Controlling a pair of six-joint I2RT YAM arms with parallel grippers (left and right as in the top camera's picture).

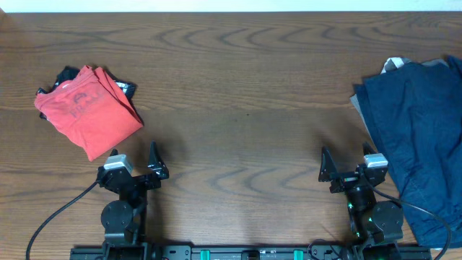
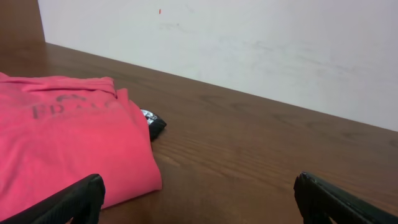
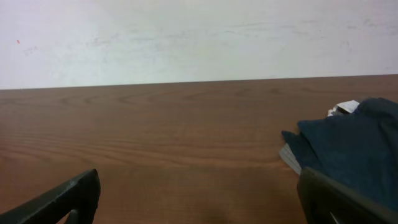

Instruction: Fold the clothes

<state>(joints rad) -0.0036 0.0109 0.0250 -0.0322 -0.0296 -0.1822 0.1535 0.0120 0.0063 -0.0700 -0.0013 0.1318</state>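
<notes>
A rumpled pile of dark navy-blue clothes lies at the table's right edge, with a bit of grey-white cloth at its top and left side; it also shows in the right wrist view. A folded red shirt lies at the left on top of a dark garment; it shows in the left wrist view. My left gripper is open and empty near the front edge, right of the red shirt. My right gripper is open and empty, just left of the navy pile.
The wooden table spans the view. A white wall stands behind its far edge. Cables run from both grippers to the front edge.
</notes>
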